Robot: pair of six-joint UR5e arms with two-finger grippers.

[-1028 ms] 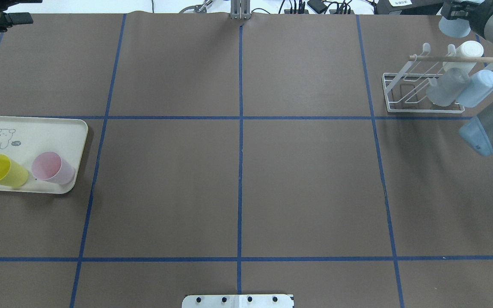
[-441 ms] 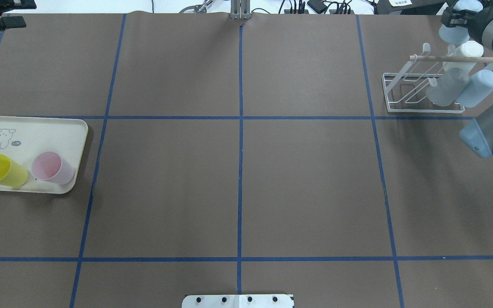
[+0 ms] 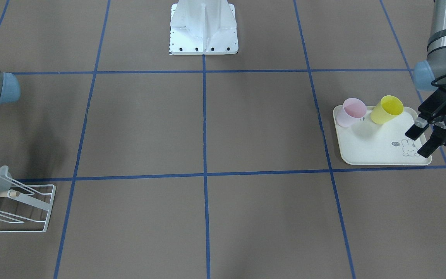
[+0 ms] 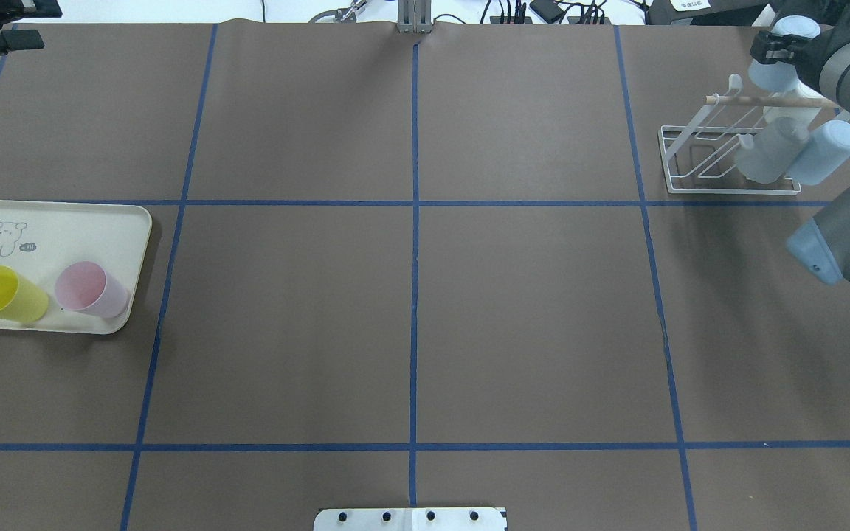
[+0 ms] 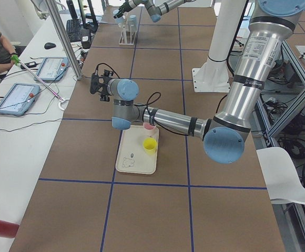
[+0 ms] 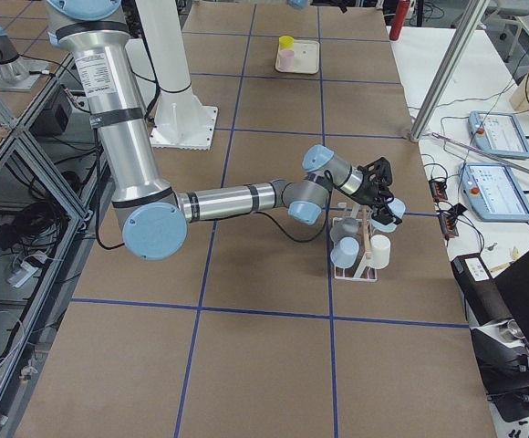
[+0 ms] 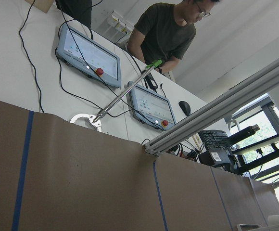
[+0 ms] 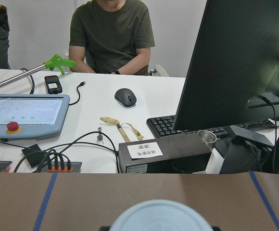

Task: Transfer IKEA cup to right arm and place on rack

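Observation:
My right gripper (image 4: 778,44) is shut on a light blue IKEA cup (image 4: 766,74) and holds it tilted just behind the wooden dowel of the white wire rack (image 4: 693,168) at the far right. The cup's closed base shows at the bottom of the right wrist view (image 8: 158,216). The rack carries a white cup, a grey cup (image 4: 768,151) and a blue cup (image 4: 825,151). My left gripper (image 3: 424,133) is open and empty, hovering at the outer corner of the cream tray (image 3: 370,149). A yellow cup (image 3: 389,108) and a pink cup (image 3: 351,111) lie on that tray.
The right arm's elbow (image 4: 834,243) hangs over the table in front of the rack. The robot's white base (image 3: 203,27) stands at mid-table on its side. Operators, tablets and a monitor sit beyond the far table edge.
My right gripper has carried the blue cup a little left and down, closer to the rack's dowel. The left gripper has barely shifted.

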